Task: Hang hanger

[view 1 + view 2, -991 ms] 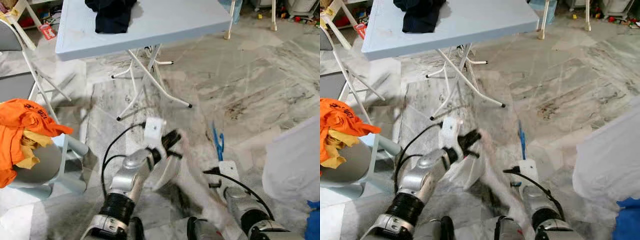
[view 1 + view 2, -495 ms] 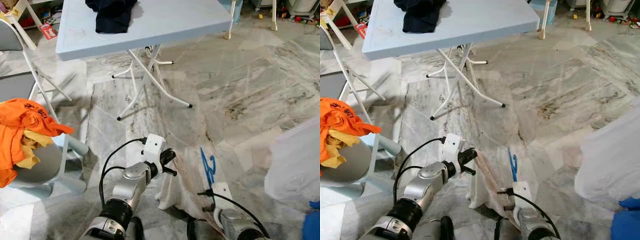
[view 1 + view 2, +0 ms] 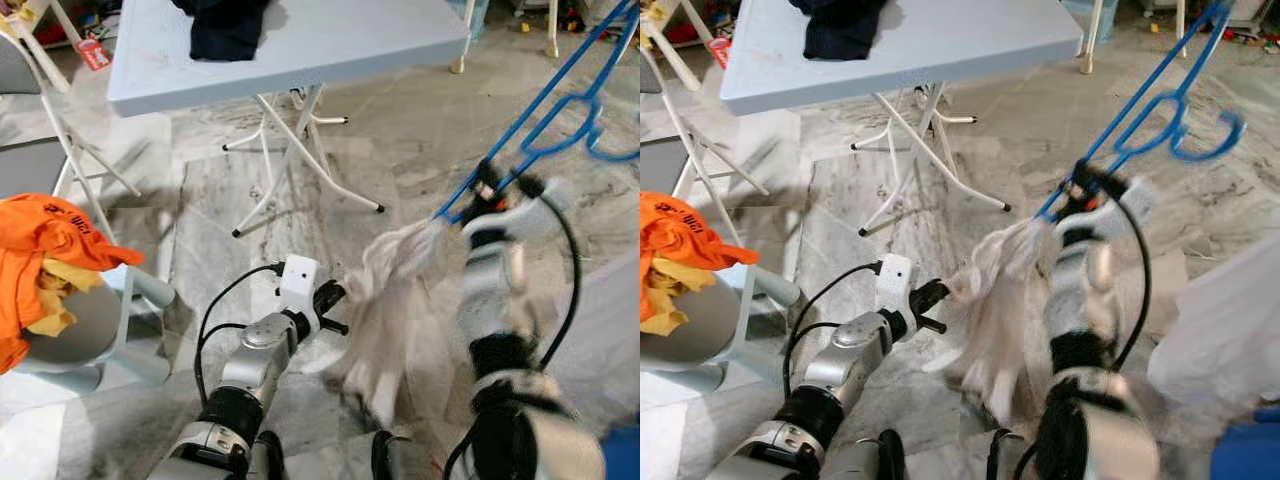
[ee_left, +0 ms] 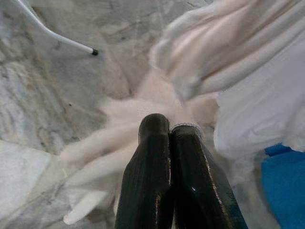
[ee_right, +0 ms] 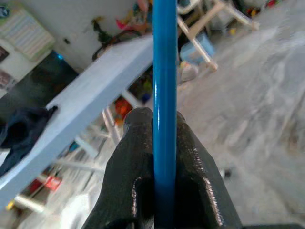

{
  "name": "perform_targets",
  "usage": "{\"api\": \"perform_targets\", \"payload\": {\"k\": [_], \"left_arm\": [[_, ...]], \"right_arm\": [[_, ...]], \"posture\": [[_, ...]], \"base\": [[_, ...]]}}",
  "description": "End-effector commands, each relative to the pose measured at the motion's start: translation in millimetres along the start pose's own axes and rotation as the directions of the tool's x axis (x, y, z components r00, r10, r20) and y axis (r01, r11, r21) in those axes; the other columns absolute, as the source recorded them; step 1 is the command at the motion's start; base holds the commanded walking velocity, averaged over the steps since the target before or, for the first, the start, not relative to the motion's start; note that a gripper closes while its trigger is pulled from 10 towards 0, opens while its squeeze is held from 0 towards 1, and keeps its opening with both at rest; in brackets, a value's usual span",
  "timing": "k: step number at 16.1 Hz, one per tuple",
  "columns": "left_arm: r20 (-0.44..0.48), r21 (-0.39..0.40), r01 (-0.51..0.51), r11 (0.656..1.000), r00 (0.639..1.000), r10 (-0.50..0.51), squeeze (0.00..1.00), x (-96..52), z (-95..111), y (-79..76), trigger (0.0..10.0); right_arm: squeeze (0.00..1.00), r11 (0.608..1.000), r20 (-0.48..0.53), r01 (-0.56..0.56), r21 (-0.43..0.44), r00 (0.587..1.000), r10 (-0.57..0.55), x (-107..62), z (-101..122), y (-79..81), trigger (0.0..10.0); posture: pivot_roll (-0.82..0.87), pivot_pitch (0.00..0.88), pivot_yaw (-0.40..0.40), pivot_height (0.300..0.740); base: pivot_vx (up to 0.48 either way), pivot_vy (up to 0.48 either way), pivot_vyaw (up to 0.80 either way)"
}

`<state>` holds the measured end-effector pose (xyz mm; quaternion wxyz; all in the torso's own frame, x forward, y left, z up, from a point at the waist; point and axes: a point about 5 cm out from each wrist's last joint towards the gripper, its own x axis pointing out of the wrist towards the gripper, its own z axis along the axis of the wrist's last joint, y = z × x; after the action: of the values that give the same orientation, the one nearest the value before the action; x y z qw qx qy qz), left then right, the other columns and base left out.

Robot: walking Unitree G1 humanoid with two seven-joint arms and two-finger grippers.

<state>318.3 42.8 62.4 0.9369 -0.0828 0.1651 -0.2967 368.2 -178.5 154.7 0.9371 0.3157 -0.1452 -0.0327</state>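
**Blue hanger raised, pale garment trailing**

Both my jaws are clenched. My right gripper (image 5: pixel 164 143) is pinching the straight bar of the blue plastic hanger (image 3: pixel 1160 100), its black fingers (image 5: pixel 128 162) pressing on either side of the bar. I am holding that arm up over the marble floor (image 3: pixel 480 130), so the hanger is slanting up and away toward the upper right, its hook end curling out beside the bar.

My left gripper (image 4: pixel 169 143) is sitting low and forward, fingers pressed flat together with a fold of the pale garment (image 3: pixel 385 300) caught between their tips. That cloth is stretching, blurred, from my left fingertips across to the lower end of the hanger near my right wrist, and is hanging down between my two arms.

Printed writing is showing on the orange shirt (image 3: pixel 45 240), but it is too small for me to read. The shirt is lying heaped with a yellow cloth (image 3: pixel 55 300) on a grey chair (image 3: pixel 95 335) to my left.

Ahead, a light blue folding table (image 3: pixel 330 40) is standing on white crossed legs, with a dark garment (image 3: pixel 225 25) lying on top. A white draped cloth (image 3: pixel 1230 330) is hanging at my right, with something blue (image 3: pixel 1250 445) just below it.
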Motion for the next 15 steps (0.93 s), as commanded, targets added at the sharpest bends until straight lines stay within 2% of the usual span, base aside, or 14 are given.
{"api": "perform_targets", "payload": {"k": [1,2,3,4,6,9,10,11,13,15], "left_arm": [[0.007,0.0,0.006,1.0,1.0,-0.006,0.0,1.3,0,-1.9,0.0],[0.019,-0.006,0.004,1.0,1.0,-0.004,0.0,2.6,3,-2.4,0.0],[0.032,-0.016,-0.012,1.0,0.999,0.013,0.0,2.1,5,-0.2,0.0],[0.032,-0.011,-0.03,0.999,0.999,0.03,0.0,1.0,5,3.5,0.0],[0.018,-0.039,-0.064,0.997,0.998,0.065,0.0,-0.3,1,8.9,0.0],[0.036,-0.035,-0.035,0.999,0.999,0.036,0.0,2.6,4,4.2,0.0],[0.044,-0.033,-0.027,0.999,0.999,0.028,0.0,3.3,5,2.3,0.0],[0.055,-0.026,-0.022,0.999,0.998,0.023,0.0,4.2,7,0.6,0.0],[0.055,-0.026,-0.02,0.999,0.998,0.021,0.0,5.0,6,-0.6,0.0],[0.047,-0.017,-0.018,1.0,0.999,0.019,0.0,4.9,4,-1.0,0.0]], "right_arm": [[0.0,0.999,-0.013,-0.038,-0.019,0.999,0.037,-6.5,-9,1.5,10.0],[0.0,0.998,-0.026,-0.061,-0.015,0.998,0.06,-12.7,-14,0.9,10.0],[0.0,0.985,-0.036,-0.149,-0.09,0.989,0.146,-18.6,-16,8.4,10.0],[0.0,0.981,-0.015,-0.195,0.011,0.981,0.196,-19.6,-15,18.5,10.0],[0.0,0.962,0.018,-0.253,0.1,0.967,0.253,-15.0,-7,36.8,10.0],[0.0,0.917,0.037,-0.361,0.168,0.932,0.36,-16.8,1,69.8,10.0],[0.0,0.906,0.04,-0.375,0.198,0.926,0.375,-20.2,3,76.2,10.0],[0.0,0.898,0.043,-0.376,0.227,0.925,0.377,-22.2,5,79.5,10.0],[0.0,0.896,0.03,-0.383,0.224,0.922,0.386,-25.0,4,80.1,10.0],[0.0,0.899,-0.036,-0.392,0.195,0.913,0.406,-32.2,-4,75.5,10.0]], "posture": [[-0.08,0.199,0.047,0.74],[-0.08,0.199,0.047,0.74],[-0.08,0.203,0.042,0.74],[-0.08,0.203,0.041,0.74],[-0.08,0.203,0.042,0.74],[-0.09,0.206,0.047,0.74],[-0.1,0.206,0.049,0.74],[-0.1,0.207,0.051,0.74],[-0.1,0.208,0.053,0.74],[-0.1,0.209,0.057,0.74]], "base": [[0.0,0.0,0.0],[0.0,0.0,0.0],[0.0,0.0,0.0],[0.0,0.0,0.0],[0.0,0.0,0.0],[0.0,0.0,0.0],[0.0,0.0,0.0],[0.0,0.0,0.0],[0.0,0.0,0.0],[0.0,0.0,0.0]]}}
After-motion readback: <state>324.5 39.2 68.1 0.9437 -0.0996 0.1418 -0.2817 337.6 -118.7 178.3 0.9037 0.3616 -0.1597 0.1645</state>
